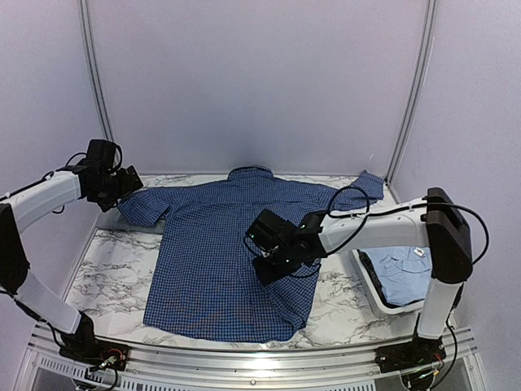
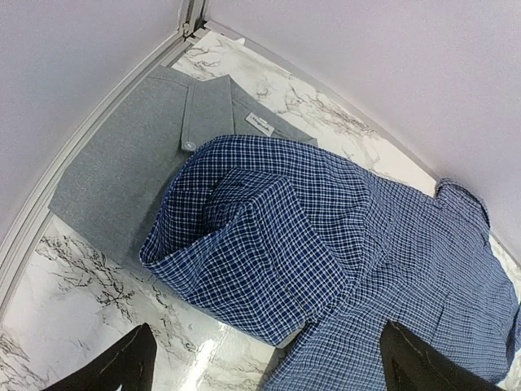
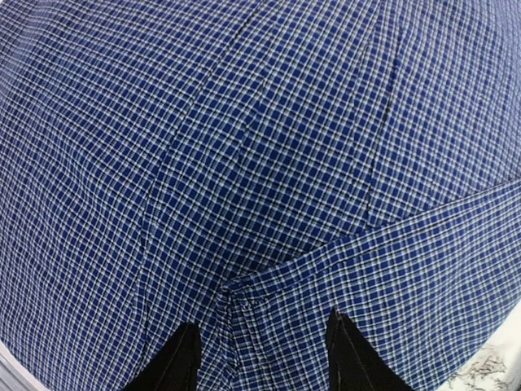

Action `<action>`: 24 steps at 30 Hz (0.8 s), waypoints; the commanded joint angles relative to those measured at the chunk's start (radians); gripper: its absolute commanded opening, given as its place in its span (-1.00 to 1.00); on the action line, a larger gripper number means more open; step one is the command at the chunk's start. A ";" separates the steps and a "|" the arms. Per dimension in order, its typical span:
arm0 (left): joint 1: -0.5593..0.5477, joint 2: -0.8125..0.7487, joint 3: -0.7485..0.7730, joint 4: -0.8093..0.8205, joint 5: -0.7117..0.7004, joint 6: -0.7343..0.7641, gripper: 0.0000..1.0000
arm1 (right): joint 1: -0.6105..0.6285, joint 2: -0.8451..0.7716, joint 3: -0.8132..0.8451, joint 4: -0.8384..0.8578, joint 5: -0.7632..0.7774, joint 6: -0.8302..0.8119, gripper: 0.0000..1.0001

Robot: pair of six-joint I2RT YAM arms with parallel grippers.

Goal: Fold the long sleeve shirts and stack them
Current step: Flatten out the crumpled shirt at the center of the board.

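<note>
The dark blue check shirt (image 1: 232, 244) lies spread on the marble table, collar at the far side, its left sleeve (image 2: 244, 244) folded back onto itself. That sleeve rests partly on a folded grey shirt (image 2: 122, 163) in the far left corner. My left gripper (image 1: 124, 189) is open and empty above the sleeve end, fingertips (image 2: 126, 366) wide apart. My right gripper (image 1: 273, 265) is half open and closing low over the shirt's right middle; a creased fold corner (image 3: 232, 289) lies just ahead of its fingers (image 3: 183, 358). The light blue shirt (image 1: 403, 273) lies in a basket.
A white basket (image 1: 383, 303) stands at the right edge of the table beside the right arm. The shirt's right sleeve (image 1: 366, 186) reaches the far right corner. Walls and frame posts close the table at the back and sides.
</note>
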 commanded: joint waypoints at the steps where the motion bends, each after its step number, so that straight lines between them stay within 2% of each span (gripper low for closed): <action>1: -0.007 -0.078 -0.041 0.015 0.028 0.022 0.98 | 0.020 0.082 0.072 -0.009 -0.015 0.048 -0.05; 9: -0.066 -0.142 -0.106 0.016 0.073 0.034 0.98 | 0.023 0.145 0.123 -0.050 0.041 0.074 -0.14; 13: -0.080 -0.151 -0.123 0.019 0.077 0.034 0.98 | 0.024 0.124 0.102 -0.060 0.069 0.102 -0.26; 16: -0.087 -0.148 -0.129 0.024 0.081 0.034 0.98 | 0.023 0.098 0.081 -0.065 0.102 0.122 -0.47; 21: -0.094 -0.141 -0.130 0.031 0.091 0.035 0.98 | 0.026 0.079 0.075 -0.092 0.124 0.140 -0.96; 24: -0.096 -0.138 -0.130 0.035 0.093 0.036 0.98 | 0.027 0.045 0.047 -0.110 0.136 0.154 -1.00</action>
